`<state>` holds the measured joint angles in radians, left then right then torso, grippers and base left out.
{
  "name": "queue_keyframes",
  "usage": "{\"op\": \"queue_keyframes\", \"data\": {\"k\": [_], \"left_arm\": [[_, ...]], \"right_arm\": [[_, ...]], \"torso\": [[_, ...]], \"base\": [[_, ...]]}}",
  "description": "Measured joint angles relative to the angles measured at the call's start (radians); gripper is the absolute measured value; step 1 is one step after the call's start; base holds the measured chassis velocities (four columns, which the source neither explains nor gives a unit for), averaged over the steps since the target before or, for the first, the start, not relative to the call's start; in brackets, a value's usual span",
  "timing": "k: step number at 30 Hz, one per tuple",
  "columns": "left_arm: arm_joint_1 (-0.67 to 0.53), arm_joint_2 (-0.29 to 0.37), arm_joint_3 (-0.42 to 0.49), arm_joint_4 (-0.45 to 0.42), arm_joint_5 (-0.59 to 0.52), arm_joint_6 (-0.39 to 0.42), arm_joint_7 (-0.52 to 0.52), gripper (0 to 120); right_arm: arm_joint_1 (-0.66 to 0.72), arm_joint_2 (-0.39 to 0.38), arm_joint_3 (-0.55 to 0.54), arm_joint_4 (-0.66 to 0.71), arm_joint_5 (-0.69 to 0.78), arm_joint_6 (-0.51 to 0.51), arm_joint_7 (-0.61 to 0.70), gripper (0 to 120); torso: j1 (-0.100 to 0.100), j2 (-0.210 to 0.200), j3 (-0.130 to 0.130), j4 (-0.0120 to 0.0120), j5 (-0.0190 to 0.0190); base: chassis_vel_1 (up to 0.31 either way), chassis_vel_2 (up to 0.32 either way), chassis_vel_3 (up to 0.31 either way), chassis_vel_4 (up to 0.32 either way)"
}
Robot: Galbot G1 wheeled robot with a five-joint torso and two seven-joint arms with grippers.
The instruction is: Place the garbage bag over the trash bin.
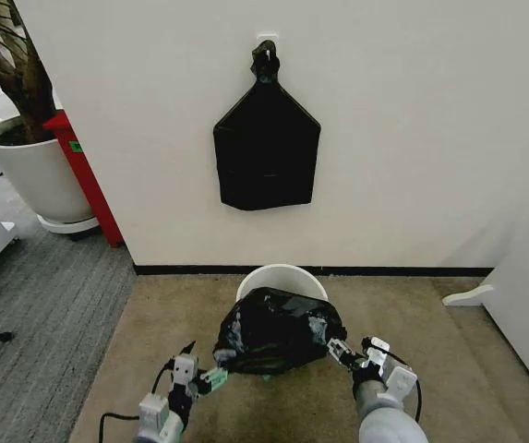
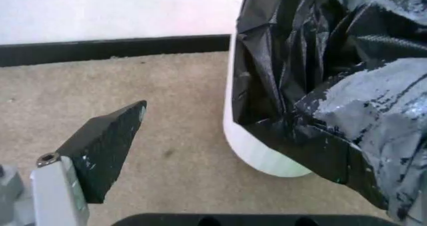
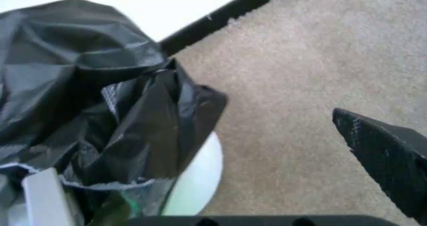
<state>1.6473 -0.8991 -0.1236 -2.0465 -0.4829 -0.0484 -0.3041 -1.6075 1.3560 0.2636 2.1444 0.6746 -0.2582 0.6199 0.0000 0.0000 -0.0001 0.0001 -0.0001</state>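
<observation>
Two open tools, left tool (image 1: 210, 377) and right tool (image 1: 341, 352), flank the garbage bag (image 1: 278, 329) draped on the trash bin (image 1: 282, 276); light, slippery film, probably best pinched at its hem.

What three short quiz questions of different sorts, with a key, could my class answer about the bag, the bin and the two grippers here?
1. True or false: the garbage bag lies flat on the carpet, away from the trash bin.
2. Which gripper has the bag's edge beside one of its fingers?
A. the left gripper
B. the right gripper
C. both grippers
3. Fill in: the flat black bundle hangs on the ____ behind the bin.

Key
1. False: it is draped over the near side of the bin, and the far rim shows bare.
2. C; the left gripper is open beside the bin, with a finger at the bag's edge too.
3. wall
</observation>
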Motion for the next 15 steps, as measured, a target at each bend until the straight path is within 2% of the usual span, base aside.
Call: {"op": "queue_keyframes", "data": {"k": [5, 6, 9, 15], "left_arm": [[-0.005, 0.006, -0.001, -0.005, 0.005, -0.018, 0.049, 100], [-0.010, 0.011, -0.002, -0.005, 0.017, -0.026, 0.066, 100], [-0.027, 0.015, -0.005, -0.016, 0.031, -0.037, 0.084, 100], [-0.079, 0.010, -0.009, -0.030, -0.030, -0.027, 0.053, 100]], "right_arm": [[-0.025, 0.003, -0.012, 0.014, -0.088, 0.024, -0.054, 100], [-0.037, 0.003, -0.013, 0.013, -0.153, 0.049, -0.091, 100], [-0.042, 0.002, -0.008, 0.001, -0.221, 0.084, -0.128, 100], [-0.010, 0.001, 0.001, -0.004, -0.180, 0.089, -0.105, 100]], "torso": [[0.000, 0.000, 0.000, 0.0000, 0.0000], [0.000, 0.000, 0.000, -0.0001, 0.0001], [0.000, 0.000, 0.000, -0.0001, 0.0001], [0.000, 0.000, 0.000, -0.0002, 0.0001]], "base": [[0.000, 0.000, 0.000, 0.000], [0.000, 0.000, 0.000, 0.000], [0.000, 0.000, 0.000, 0.000], [0.000, 0.000, 0.000, 0.000]]}}
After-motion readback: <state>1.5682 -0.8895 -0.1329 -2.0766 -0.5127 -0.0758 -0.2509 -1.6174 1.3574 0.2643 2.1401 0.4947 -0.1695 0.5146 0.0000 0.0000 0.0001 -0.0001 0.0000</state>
